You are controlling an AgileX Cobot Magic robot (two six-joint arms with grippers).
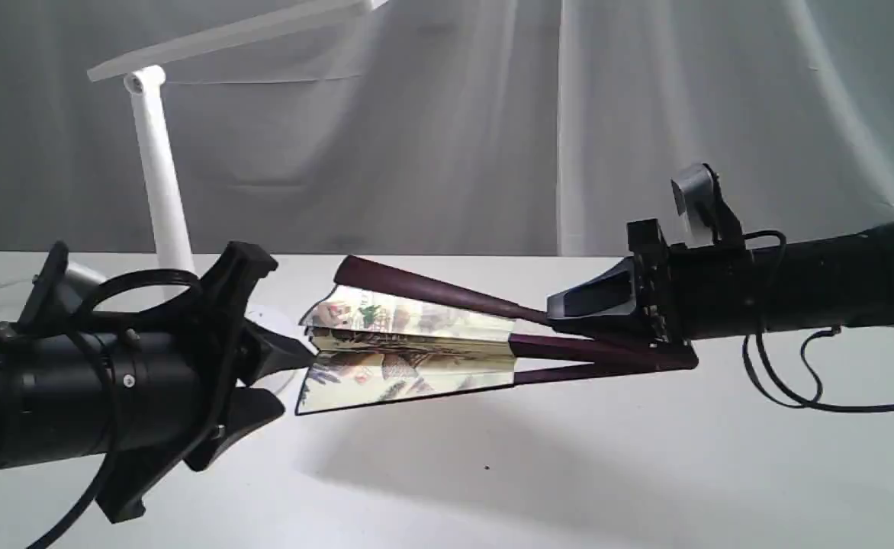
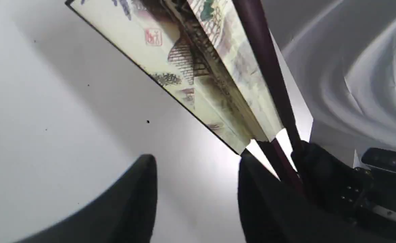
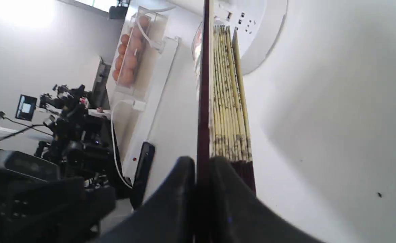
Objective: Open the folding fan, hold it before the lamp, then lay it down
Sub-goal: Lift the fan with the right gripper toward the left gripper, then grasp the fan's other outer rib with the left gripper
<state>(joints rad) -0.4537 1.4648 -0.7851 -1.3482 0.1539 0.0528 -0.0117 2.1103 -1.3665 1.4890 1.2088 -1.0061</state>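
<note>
The folding fan (image 1: 409, 351) is partly spread and held level above the white table, with its painted paper end toward my left arm. My right gripper (image 1: 559, 318) is shut on its upper maroon guard near the ribs; in the right wrist view the fingers (image 3: 181, 189) pinch that guard (image 3: 203, 101) beside the stacked pleats (image 3: 228, 101). My left gripper (image 1: 292, 381) stands open right at the fan's paper edge, and its fingers (image 2: 140, 189) hold nothing, with the fan (image 2: 198, 67) just past them. The white lamp (image 1: 161, 175) rises at the back left, its round base (image 3: 262, 33) behind the fan.
A grey-white curtain (image 1: 645, 114) hangs behind the table. A black cable (image 1: 783, 381) loops under my right arm. Off the table's edge the right wrist view shows a clear box of orange balls (image 3: 130, 44), a white power strip (image 3: 154, 98) and dark camera gear (image 3: 66, 135).
</note>
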